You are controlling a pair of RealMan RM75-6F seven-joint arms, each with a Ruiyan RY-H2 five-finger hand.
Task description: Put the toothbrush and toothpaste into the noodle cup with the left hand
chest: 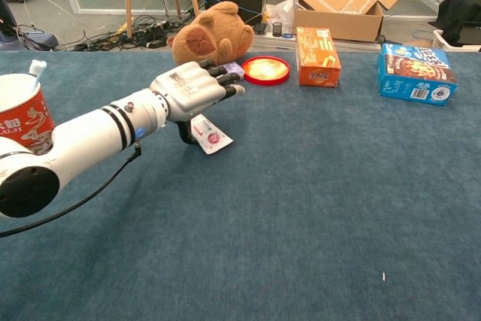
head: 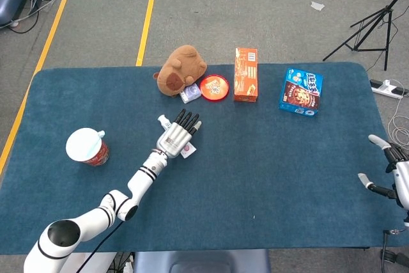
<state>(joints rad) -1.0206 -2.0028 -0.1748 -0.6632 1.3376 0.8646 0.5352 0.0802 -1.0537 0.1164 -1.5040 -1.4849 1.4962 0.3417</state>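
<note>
The red noodle cup stands near the table's left edge. The toothbrush sticks up out of it. To the cup's right, my left hand lies over the white toothpaste tube. Its fingers stretch forward and the thumb reaches down beside the tube, not gripping it. The tube's cap shows at the hand's far left, and its flat end slants down to the cloth. My right hand hangs at the table's right edge, fingers apart and empty.
Along the back of the blue table are a brown plush toy, a small card pack, a red round tin, an orange box and a blue cookie box.
</note>
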